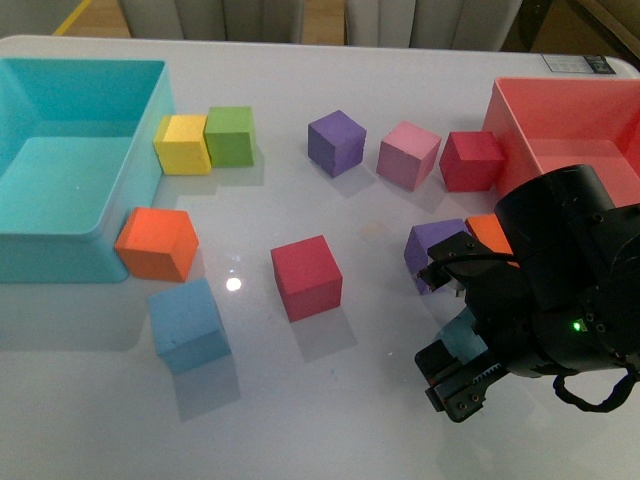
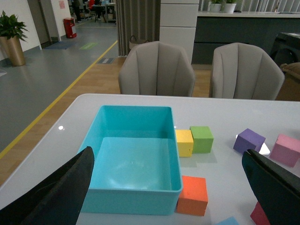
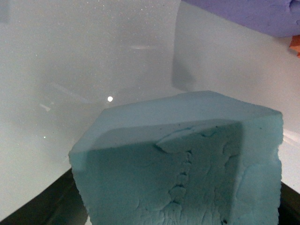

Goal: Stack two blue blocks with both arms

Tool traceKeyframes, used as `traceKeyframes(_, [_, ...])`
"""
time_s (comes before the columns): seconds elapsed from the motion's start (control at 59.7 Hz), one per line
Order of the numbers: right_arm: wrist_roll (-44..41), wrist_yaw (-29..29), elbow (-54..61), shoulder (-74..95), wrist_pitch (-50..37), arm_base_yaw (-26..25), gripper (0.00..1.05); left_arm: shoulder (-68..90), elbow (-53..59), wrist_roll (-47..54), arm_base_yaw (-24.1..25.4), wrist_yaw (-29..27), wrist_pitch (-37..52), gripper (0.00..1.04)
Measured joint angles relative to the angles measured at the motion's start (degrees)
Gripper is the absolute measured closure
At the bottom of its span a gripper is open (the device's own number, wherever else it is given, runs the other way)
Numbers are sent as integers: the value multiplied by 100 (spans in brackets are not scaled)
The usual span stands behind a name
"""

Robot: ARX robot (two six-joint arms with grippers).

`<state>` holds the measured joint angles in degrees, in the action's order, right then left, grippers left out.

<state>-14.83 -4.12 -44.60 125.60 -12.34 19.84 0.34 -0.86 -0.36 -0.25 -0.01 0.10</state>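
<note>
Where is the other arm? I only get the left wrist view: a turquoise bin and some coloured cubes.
Observer: The front view shows the right gripper low at the table's near right, in front of the red bin.
Operator: Is it holding something?
Observer: Yes. The right wrist view shows a blue block clamped between its jaws.
Operator: And the other blue one?
Observer: The second blue block stands free at the near left, just in front of the orange cube.
</note>
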Motion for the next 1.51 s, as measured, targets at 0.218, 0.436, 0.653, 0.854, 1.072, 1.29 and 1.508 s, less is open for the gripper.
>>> traceKeyframes(0.218, [-136,133,306,-293,-70,-68,52,0,0,0,0,0,0,9])
traceKeyframes(0.436, [-221,286,328,-1062,188,-81,56,0,0,0,0,0,0,9])
traceKeyframes(0.653, [179,256,-575,-1228,675,210,56,0,0,0,0,0,0,9])
traceKeyframes(0.854, [647,138,-2236,-496,1316,468,56,0,0,-2,0,0,0,9])
traceKeyframes(1.072, [898,-24,-3856,573,2011,691,56,0,0,0,0,0,0,9])
traceKeyframes(1.29, [1075,-146,-5191,1491,2599,837,56,0,0,0,0,0,0,9])
traceKeyframes(1.508, [1154,-223,-6133,2190,3023,883,56,0,0,0,0,0,0,9])
